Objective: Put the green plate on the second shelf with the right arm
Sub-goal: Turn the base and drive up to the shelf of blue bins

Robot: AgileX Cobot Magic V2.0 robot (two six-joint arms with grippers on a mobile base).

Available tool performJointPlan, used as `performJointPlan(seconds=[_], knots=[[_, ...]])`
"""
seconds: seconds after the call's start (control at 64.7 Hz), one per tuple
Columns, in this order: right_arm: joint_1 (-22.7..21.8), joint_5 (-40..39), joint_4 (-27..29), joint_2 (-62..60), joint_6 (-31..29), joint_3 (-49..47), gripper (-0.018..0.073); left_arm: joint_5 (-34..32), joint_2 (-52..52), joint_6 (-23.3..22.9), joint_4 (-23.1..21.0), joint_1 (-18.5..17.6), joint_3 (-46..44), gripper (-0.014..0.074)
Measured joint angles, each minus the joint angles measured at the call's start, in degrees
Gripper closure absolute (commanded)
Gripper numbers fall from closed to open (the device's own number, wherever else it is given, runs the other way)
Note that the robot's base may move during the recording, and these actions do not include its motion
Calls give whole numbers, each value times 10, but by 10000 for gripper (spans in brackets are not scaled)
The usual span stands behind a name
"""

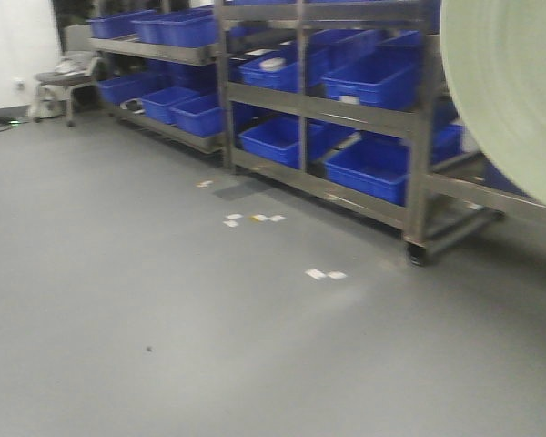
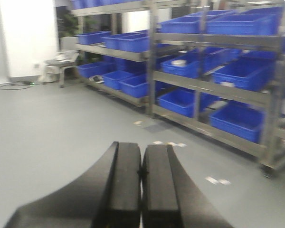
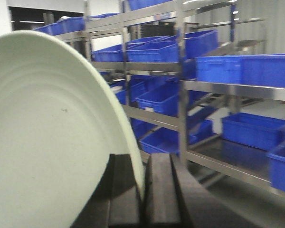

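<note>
Currently right gripper [image 3: 143, 190] clamps lower rim of green plate [image 3: 47, 137], one dark finger [image 3: 123, 194] on each side of edge. Plate held in air, standing nearly upright on edge, face with faint rings toward right wrist camera, filling left of that view. Front view: plate looms at upper right, overlapping right end of metal rack [image 1: 300, 109]. Plate rests on no shelf. Rack carries blue bins [image 1: 373, 168] on several levels, stands on grey floor [image 1: 164, 346]. Left gripper [image 2: 141, 173] pressed closed, fingers touching, nothing between.
</note>
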Motion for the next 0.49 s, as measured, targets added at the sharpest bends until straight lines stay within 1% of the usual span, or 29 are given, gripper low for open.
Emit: performJointPlan(seconds=[0.494], knots=[[0, 0, 0, 0, 0, 0, 508, 0, 0, 0, 0, 0, 0, 466]])
